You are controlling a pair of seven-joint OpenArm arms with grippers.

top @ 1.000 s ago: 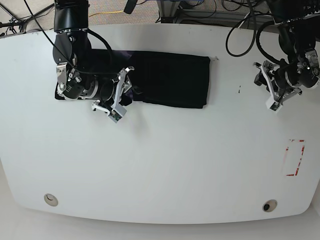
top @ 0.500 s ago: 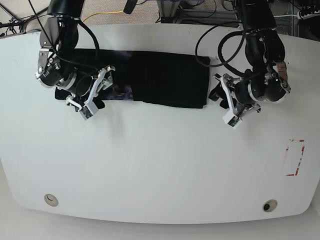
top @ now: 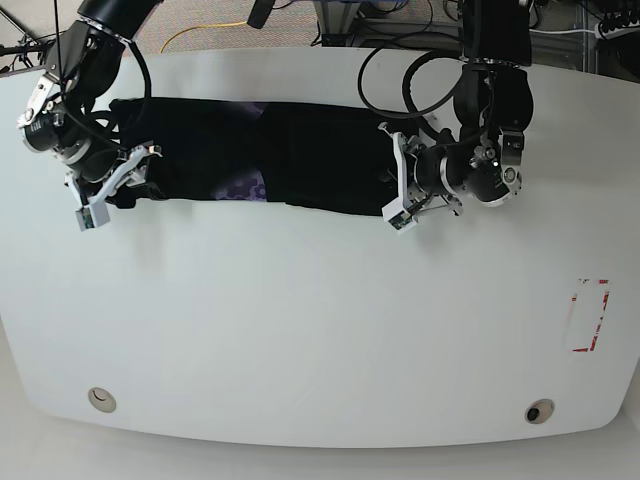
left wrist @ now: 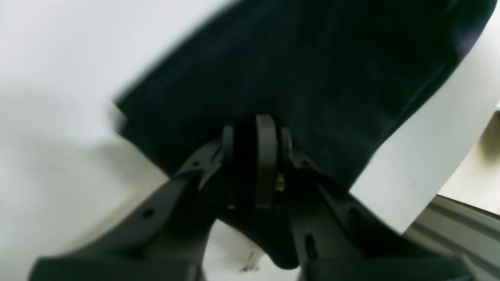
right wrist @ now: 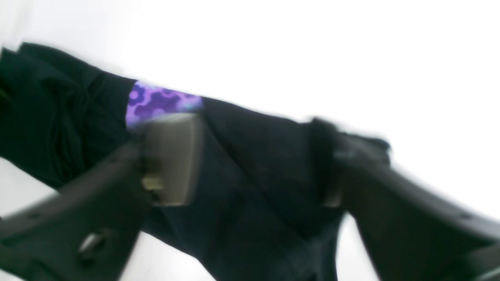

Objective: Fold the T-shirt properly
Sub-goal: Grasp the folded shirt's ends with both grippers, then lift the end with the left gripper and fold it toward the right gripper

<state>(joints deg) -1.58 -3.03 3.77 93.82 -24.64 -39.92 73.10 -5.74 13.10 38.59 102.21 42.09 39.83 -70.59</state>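
Observation:
The black T-shirt (top: 320,150) lies as a long folded strip across the back of the white table (top: 300,330). Its purple print (top: 245,190) shows near the front edge. My left gripper (top: 395,185) is at the strip's right end. In the left wrist view its fingers (left wrist: 265,160) are pressed close together on black T-shirt (left wrist: 312,78) fabric, left gripper (left wrist: 248,132) shut on it. My right gripper (top: 120,183) is at the strip's left end. The right wrist view shows that right gripper (right wrist: 254,156) open, wide over the T-shirt (right wrist: 47,117), beside the purple print (right wrist: 156,101).
A red-marked rectangle (top: 588,315) sits on the table at the right. Two round holes (top: 100,400) (top: 540,411) lie near the front edge. Cables (top: 420,80) loop behind the left arm. The table's back edge and a grey rail (left wrist: 449,218) run close behind the shirt.
The left arm swept in from the far right to the shirt's right end, and its jaws closed. The right arm slid left to the shirt's left end.

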